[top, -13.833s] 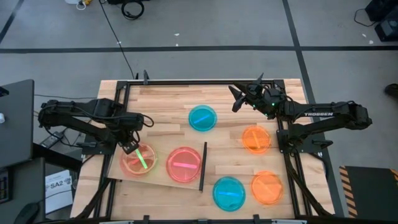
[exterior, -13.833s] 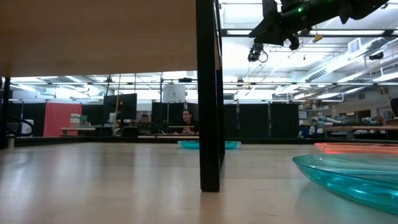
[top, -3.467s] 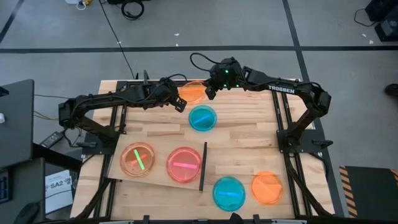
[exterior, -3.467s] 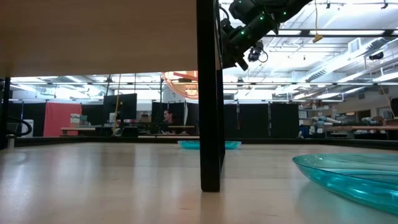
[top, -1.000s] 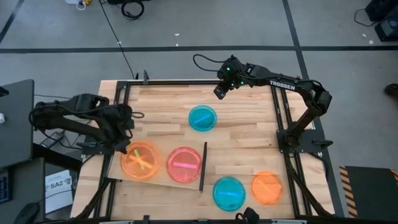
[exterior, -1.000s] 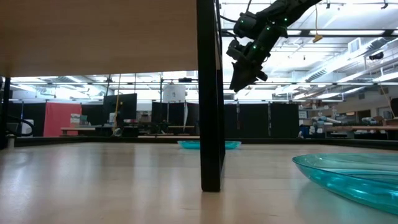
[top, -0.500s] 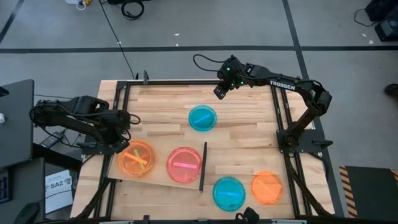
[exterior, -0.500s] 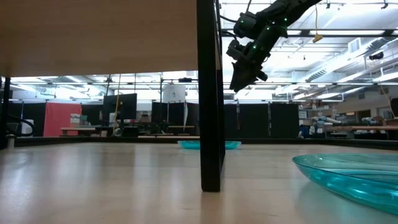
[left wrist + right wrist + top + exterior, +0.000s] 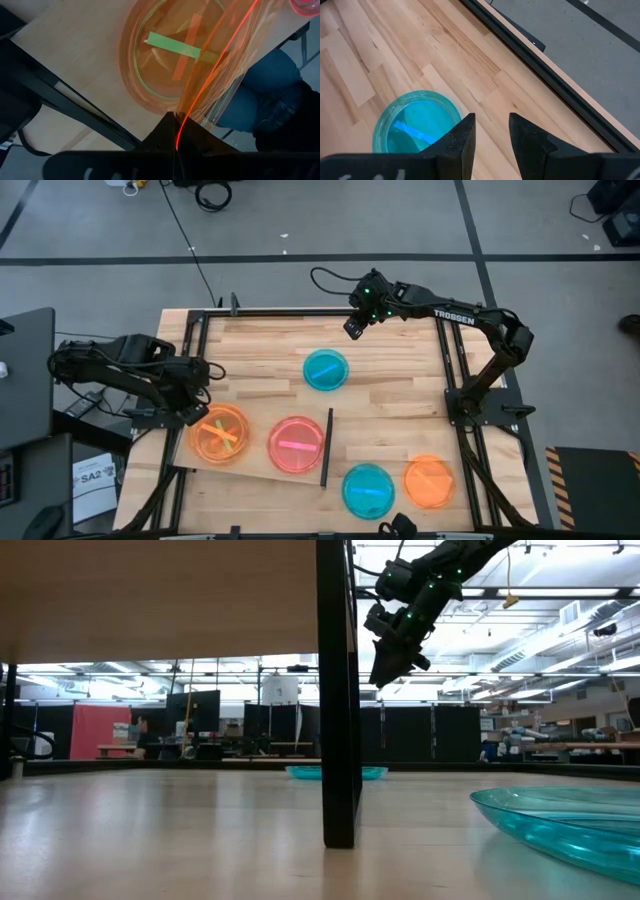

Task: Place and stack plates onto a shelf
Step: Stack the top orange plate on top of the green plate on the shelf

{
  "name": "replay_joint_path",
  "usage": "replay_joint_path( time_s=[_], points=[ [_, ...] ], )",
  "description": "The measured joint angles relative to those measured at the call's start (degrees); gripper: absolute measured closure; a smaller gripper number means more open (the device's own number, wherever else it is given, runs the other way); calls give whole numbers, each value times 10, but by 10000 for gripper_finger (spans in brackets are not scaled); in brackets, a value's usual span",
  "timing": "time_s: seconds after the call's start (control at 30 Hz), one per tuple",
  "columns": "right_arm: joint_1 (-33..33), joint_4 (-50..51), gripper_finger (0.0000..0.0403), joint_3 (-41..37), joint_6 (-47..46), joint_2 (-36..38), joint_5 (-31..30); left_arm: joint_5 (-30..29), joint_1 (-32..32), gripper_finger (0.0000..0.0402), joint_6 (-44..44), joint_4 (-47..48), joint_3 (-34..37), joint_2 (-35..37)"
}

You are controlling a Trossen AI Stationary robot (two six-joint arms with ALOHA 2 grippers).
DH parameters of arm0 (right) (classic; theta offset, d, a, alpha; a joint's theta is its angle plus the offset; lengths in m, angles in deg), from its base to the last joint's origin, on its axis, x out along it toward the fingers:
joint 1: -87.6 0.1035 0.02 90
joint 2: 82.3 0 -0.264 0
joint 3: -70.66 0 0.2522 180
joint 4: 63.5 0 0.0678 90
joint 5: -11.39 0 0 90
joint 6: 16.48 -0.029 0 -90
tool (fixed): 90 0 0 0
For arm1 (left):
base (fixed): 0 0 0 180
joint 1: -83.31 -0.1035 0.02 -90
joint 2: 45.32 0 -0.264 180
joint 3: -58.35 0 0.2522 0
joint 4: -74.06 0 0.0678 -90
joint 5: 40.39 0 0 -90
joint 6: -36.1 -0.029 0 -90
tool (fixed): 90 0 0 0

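Left fingers: we see the left gripper (image 9: 203,412) pinched tight on the rim of an orange plate (image 9: 222,434), the edge running into the dark fingertips (image 9: 172,132) in the left wrist view.
Orange plate: it sits over a pink plate with a green strip (image 9: 172,45) at the end of the shelf (image 9: 258,467) farthest from the black strip (image 9: 326,446); whether it rests fully flat we cannot tell.
Right fingers: the right gripper (image 9: 352,326) hangs with its fingers (image 9: 459,137) parted and nothing between them.
Right gripper place: above the tabletop (image 9: 400,360), beyond the shelf's black strip and past a blue plate (image 9: 326,369) that lies apart from the shelf.
Shelf contents: we also count a pink plate (image 9: 296,444) just beside the black strip, next to the orange one.
Off the shelf: a second blue plate (image 9: 368,490) and another orange plate (image 9: 430,482) lie on the tabletop on the strip's other side.
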Motion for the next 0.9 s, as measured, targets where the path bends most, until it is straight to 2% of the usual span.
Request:
replay_joint_path(
  time_s=[0.73, 0.9],
  points=[
    [0, 0, 278, 0, 0, 0, 0, -3, 0, 388, 0, 5, 0, 0],
    [0, 0, 278, 0, 0, 0, 0, -19, 0, 372, 0, 14, 0, 0]
  ],
)
